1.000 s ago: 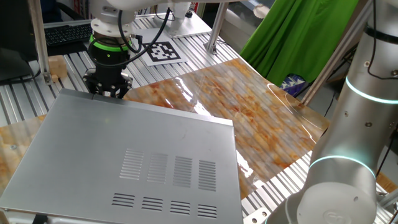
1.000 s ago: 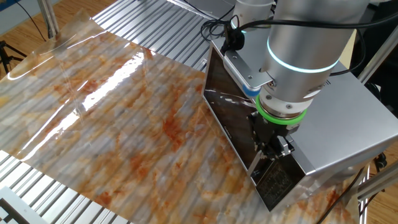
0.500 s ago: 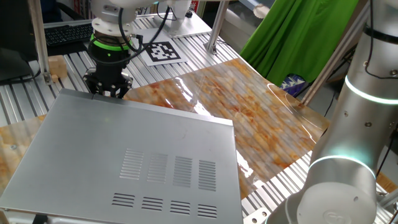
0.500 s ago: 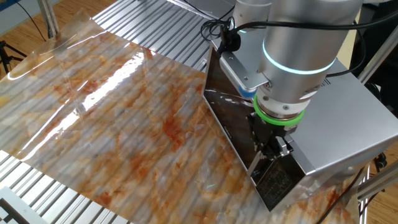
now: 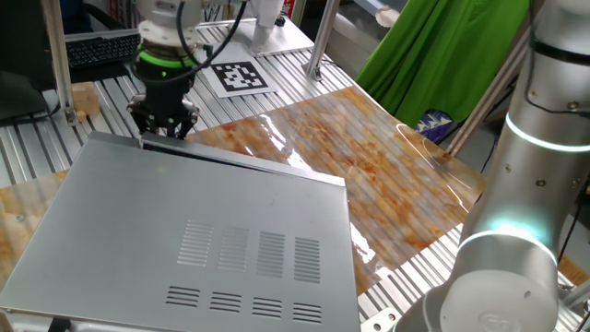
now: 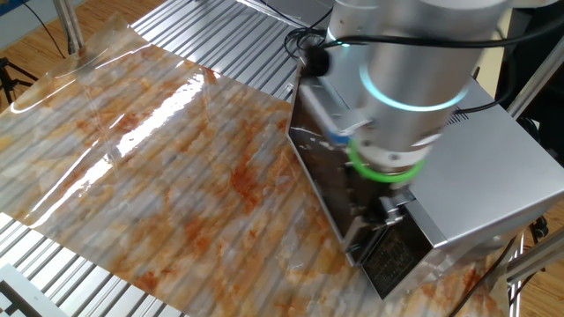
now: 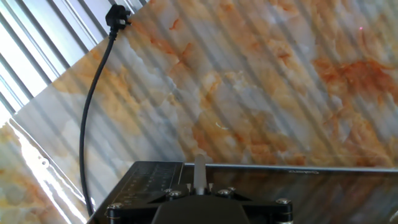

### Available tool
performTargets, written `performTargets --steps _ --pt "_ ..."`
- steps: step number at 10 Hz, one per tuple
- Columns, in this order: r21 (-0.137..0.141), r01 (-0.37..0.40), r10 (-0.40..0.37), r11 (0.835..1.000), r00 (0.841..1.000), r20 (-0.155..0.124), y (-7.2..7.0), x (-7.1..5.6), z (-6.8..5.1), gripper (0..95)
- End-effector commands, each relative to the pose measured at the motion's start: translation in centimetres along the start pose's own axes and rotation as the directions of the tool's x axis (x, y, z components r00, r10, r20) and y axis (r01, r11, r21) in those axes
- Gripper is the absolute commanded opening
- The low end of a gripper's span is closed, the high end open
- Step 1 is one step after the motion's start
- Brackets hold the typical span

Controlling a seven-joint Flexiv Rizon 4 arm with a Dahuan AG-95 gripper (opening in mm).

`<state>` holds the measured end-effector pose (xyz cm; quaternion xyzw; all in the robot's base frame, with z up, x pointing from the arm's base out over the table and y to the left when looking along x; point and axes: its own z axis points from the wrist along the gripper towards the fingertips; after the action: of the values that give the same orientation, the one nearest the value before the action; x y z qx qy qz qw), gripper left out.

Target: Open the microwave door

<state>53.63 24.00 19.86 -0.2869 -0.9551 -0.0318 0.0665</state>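
Microwave [image 5: 203, 240] is seen filling the lower left, its door [image 6: 330, 189] running along the box's front edge. Gripper [image 5: 164, 127] is set at that edge's upper-left end, directly above the door; its fingers are nearly closed.

Legible text: none in any view. Sign: one black-and-white square marker [image 5: 238, 77] on a white sheet, lying on the slatted table [image 5: 295, 65] behind the microwave [image 5: 198, 235]. Control panel [image 6: 388, 260] on the microwave's front: print too small to read.
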Motion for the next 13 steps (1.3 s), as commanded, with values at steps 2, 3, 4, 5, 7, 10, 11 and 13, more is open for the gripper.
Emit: performTargets --steps 2,3,4,5,7,10,11,13 --pt "-0.015 0.017 -0.017 1.0 1.0 0.02 -0.6 -1.6 -0.4 0.0" --pt "-0.052 -0.003 0.003 0.999 1.0 -0.004 -0.3 -2.1 -1.1 0.0" --pt "-0.075 -0.007 0.006 0.997 1.0 -0.015 0.0 -2.5 -1.4 0.0" --pt "-0.006 0.033 -0.033 0.999 0.999 0.002 -0.1 -2.6 -1.4 0.0" --pt "0.115 0.084 -0.09 0.99 0.995 0.049 -0.4 -3.0 -1.2 0.0" --pt "0.124 0.075 -0.084 0.989 0.994 0.069 -0.2 -3.0 -1.0 19.0" --pt "0.124 0.068 -0.078 0.99 0.994 0.075 0.1 -2.9 -0.9 38.0" --pt "0.216 0.088 -0.111 0.972 0.989 0.097 -0.2 -3.1 -0.9 38.0"
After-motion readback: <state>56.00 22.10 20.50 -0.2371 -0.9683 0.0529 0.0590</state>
